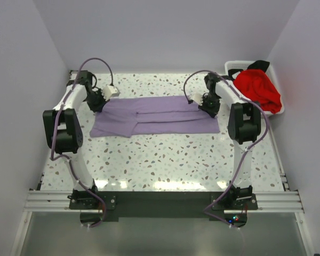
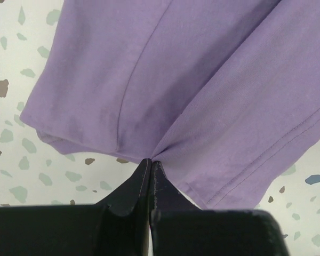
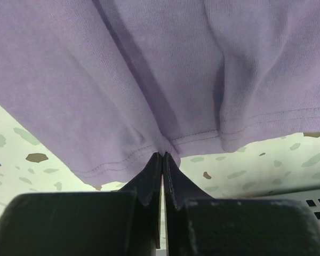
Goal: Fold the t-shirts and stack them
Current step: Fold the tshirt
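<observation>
Left gripper [image 2: 150, 162], right gripper [image 3: 162, 155]: each in tight pinch on lavender t-shirt [image 1: 160, 114] edge.

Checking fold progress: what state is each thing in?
purple tee: flat on table, partly folded, pinched at both ends.
red tee: crumpled in basket.
black tee: in basket, mostly hidden.
basket: upright, holding two tees.
left gripper: shut on purple tee.
right gripper: shut on purple tee.

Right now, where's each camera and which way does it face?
Top external: above, behind the bases, looking down on the speckled table; both arms show.
Left wrist: arm-mounted, facing along shut left jaws pinching the lavender-purple cloth t-shirt.
Right wrist: likewise, right jaws shut on its hem.
Shared: all see that t-shirt.
</observation>
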`<act>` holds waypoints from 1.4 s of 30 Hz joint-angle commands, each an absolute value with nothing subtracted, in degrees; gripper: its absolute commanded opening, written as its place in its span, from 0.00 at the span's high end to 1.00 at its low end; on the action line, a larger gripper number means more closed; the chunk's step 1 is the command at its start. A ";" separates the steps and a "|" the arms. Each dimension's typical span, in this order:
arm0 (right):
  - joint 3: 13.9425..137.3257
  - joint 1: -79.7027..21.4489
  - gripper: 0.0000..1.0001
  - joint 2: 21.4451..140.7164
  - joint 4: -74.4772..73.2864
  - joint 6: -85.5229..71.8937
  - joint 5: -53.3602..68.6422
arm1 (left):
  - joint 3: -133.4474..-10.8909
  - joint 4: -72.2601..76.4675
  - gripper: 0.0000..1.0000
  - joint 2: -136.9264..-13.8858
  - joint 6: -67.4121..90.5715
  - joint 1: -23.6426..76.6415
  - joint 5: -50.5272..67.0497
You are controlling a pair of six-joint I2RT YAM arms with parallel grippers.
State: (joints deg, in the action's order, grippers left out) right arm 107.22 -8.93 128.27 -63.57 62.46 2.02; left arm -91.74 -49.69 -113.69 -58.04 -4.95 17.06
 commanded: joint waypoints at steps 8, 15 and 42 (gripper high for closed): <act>107.58 -8.44 1.00 128.14 -62.23 62.75 0.17 | -94.40 -46.85 1.00 -116.01 -58.36 -4.22 15.38; 106.78 -8.44 0.93 128.32 -60.73 61.18 -2.02 | -94.39 -44.12 0.95 -116.54 -54.77 -4.31 14.76; 94.57 -2.81 0.44 120.14 -63.64 26.37 9.76 | -74.97 -49.83 0.35 -105.20 -44.47 -19.07 26.98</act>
